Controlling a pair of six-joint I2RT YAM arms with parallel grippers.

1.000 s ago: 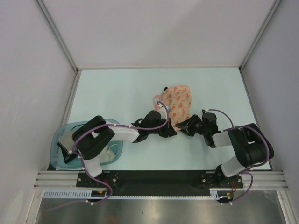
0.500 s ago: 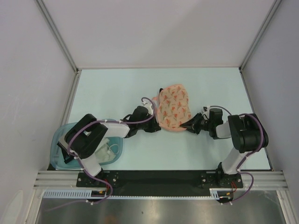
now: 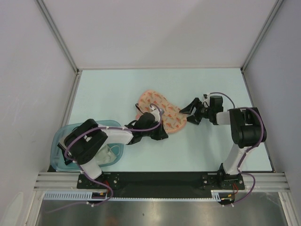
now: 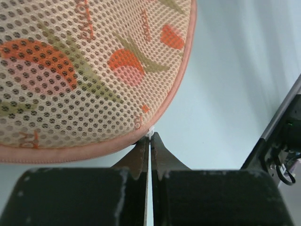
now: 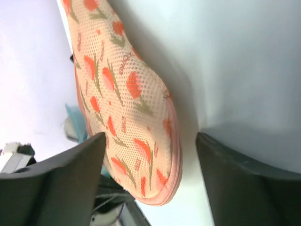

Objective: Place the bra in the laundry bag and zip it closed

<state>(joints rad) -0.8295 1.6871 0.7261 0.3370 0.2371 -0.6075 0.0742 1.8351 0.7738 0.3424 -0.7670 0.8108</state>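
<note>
At the laundry bag (image 4: 84,70) rim, the left tool (image 4: 149,143) grips it.

Pale grey-white walls (image 3: 160,28) are enclosing a mint-tinted worktop (image 3: 108,89) on three sides, aluminium posts (image 3: 57,36) are slanting up from its back corners, a slotted metal rail (image 3: 61,180) is spanning the near edge, and soft, even light is casting only faint shadows

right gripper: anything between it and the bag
Nothing visible. The open right gripper faces the bag with nothing between them. The left gripper is shut on the bag's near edge, out of that path.
</note>
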